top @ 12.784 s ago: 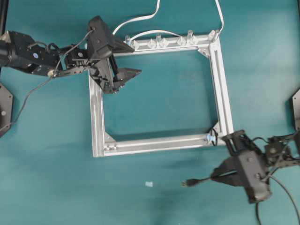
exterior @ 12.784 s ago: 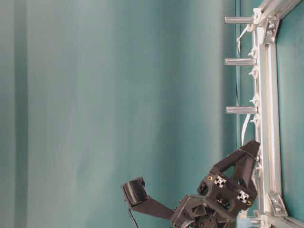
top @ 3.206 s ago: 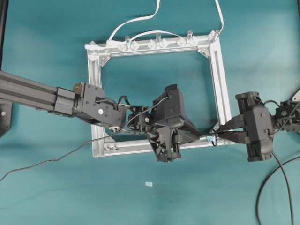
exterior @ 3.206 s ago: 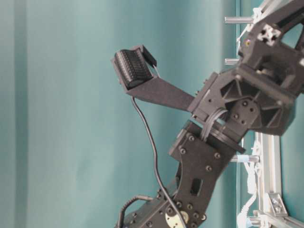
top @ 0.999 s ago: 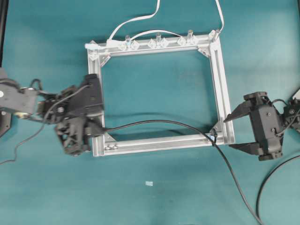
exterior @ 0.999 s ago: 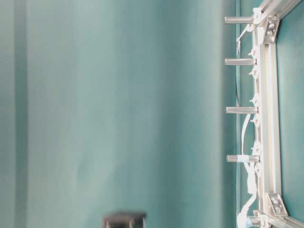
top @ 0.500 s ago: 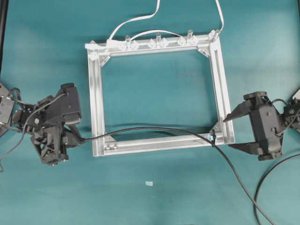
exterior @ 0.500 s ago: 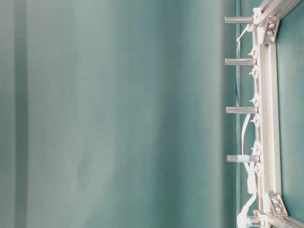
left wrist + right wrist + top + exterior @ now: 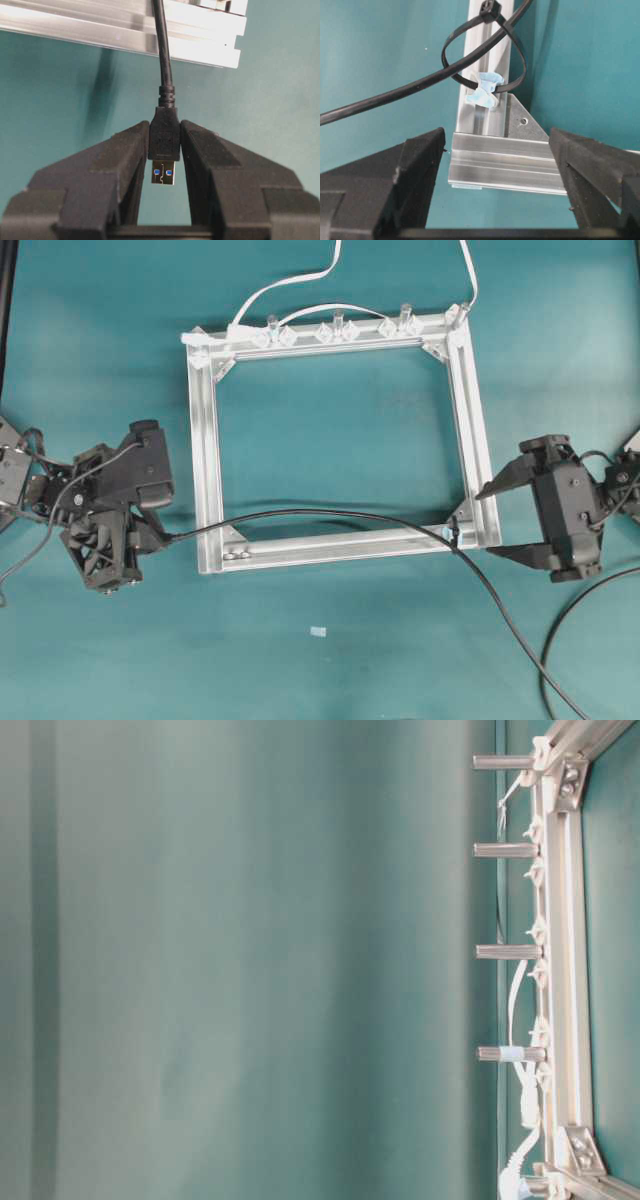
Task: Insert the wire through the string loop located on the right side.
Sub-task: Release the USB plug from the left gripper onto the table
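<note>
The wire (image 9: 300, 512) is a thin black cable that runs from the lower right of the table up through the string loop (image 9: 455, 530) at the frame's right front corner. From there it crosses the frame to the left. Its plug (image 9: 164, 140) sits between the fingers of my left gripper (image 9: 158, 536), just outside the frame's left rail. Both fingers press on the plug's black body in the left wrist view, so my left gripper (image 9: 164, 127) is shut on it. My right gripper (image 9: 486, 523) stands wide open beside the loop, holding nothing. In the right wrist view the wire (image 9: 395, 94) passes through the dark loop (image 9: 524, 65), beyond my right gripper (image 9: 496, 137).
The silver aluminium frame (image 9: 470, 420) lies flat on the teal table. Clear pegs (image 9: 335, 325) and white flat cables (image 9: 290, 285) line its far rail. A pale blue clip (image 9: 482, 90) fixes the loop to the frame (image 9: 485, 165). A small pale scrap (image 9: 318, 632) lies near the front.
My left gripper has carried the plug leftward, from over the frame's left rail to outside it, drawing more wire through the loop. In the last half second it hardly moved. The right gripper moved and opened, then stayed put.
</note>
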Robot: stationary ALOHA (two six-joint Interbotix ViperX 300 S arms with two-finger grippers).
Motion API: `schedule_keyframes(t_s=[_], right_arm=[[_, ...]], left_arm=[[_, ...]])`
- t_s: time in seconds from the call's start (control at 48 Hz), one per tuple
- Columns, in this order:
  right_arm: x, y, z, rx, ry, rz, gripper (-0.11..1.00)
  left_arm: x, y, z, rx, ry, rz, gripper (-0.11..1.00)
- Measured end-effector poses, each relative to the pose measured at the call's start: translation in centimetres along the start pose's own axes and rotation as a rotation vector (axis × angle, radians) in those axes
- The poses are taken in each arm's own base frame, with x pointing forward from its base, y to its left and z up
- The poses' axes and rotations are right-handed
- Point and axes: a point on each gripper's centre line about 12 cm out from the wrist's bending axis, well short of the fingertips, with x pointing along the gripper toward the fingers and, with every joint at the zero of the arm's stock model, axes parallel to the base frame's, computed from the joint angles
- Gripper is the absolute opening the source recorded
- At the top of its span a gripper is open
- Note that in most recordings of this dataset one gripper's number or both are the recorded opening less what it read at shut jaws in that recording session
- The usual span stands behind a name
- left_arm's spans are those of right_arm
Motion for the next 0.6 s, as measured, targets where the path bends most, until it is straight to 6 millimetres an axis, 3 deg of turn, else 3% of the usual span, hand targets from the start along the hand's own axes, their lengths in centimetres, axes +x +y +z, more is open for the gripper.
schedule_keyframes(t_s=[0.083, 0.125, 0.208, 0.604], right_arm=[[0.00, 0.00, 0.00, 0.000, 0.000, 0.000, 0.91], [0.00, 0.00, 0.00, -0.002, 0.000, 0.000, 0.91], [0.00, 0.00, 0.00, 0.000, 0.000, 0.000, 0.91], [0.00, -0.03, 0.10, -0.002, -0.009, -0.003, 0.91]], left_arm=[[0.00, 0.01, -0.01, 0.001, 0.001, 0.001, 0.62], [0.00, 0.01, -0.01, 0.001, 0.001, 0.001, 0.68], [0.00, -0.01, -0.05, 0.003, 0.003, 0.001, 0.64], [-0.19, 0.25, -0.40, 0.016, 0.004, 0.006, 0.68]])
